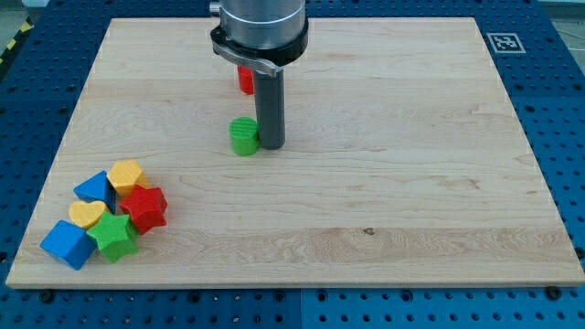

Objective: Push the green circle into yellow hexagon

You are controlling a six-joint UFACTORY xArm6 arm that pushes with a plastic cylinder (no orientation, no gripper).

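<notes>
The green circle (243,135) stands near the middle of the wooden board (411,183), a little left of centre. My tip (271,144) rests on the board right beside the green circle, on its right side, touching or nearly touching it. The yellow hexagon (126,174) sits at the view's lower left, at the top of a cluster of blocks, well to the left and below the green circle.
The cluster at lower left also holds a blue block (94,188), a red block (144,207), a yellow heart (87,215), a green star (114,236) and a blue cube (67,243). A red block (245,79) sits behind my rod, partly hidden.
</notes>
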